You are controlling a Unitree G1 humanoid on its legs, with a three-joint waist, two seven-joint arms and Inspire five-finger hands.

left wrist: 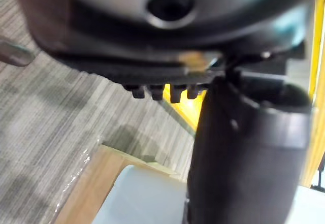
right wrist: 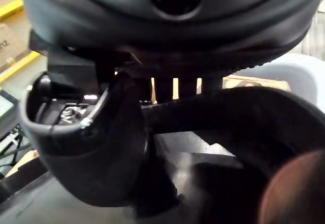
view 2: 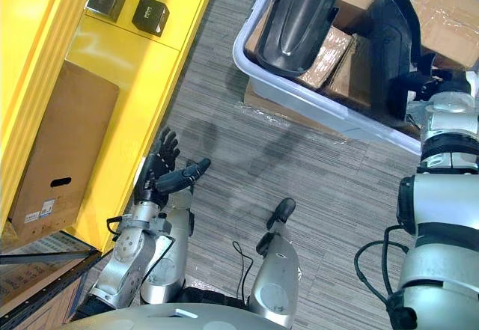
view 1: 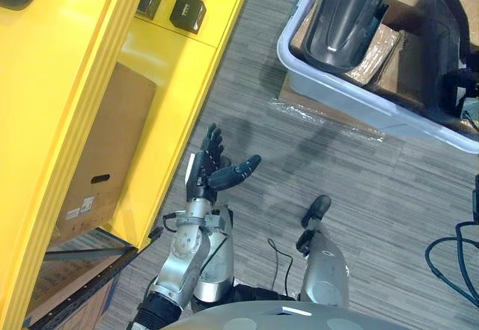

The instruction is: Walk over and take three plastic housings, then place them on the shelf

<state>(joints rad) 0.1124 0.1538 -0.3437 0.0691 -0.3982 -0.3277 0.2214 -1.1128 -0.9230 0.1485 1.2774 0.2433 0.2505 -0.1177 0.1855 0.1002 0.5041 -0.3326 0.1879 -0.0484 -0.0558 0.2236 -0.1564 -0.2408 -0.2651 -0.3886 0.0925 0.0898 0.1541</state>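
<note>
right hand [view 2: 423, 80] at two o'clock is at a plastic housing [view 2: 391, 42] in the bin [view 2: 314, 104], grip unreadable; a shallow hold could drop it. left hand [view 1: 213, 167] spread.

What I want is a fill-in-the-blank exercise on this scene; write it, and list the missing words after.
1. The shelf is painted ____.
2. The plastic housings lie in a pale bin on the robot's ____ side.
3. The open left robot hand holds ____.
4. The right robot hand is among the housings inside the ____.

Missing words: yellow; right; nothing; bin.
</note>
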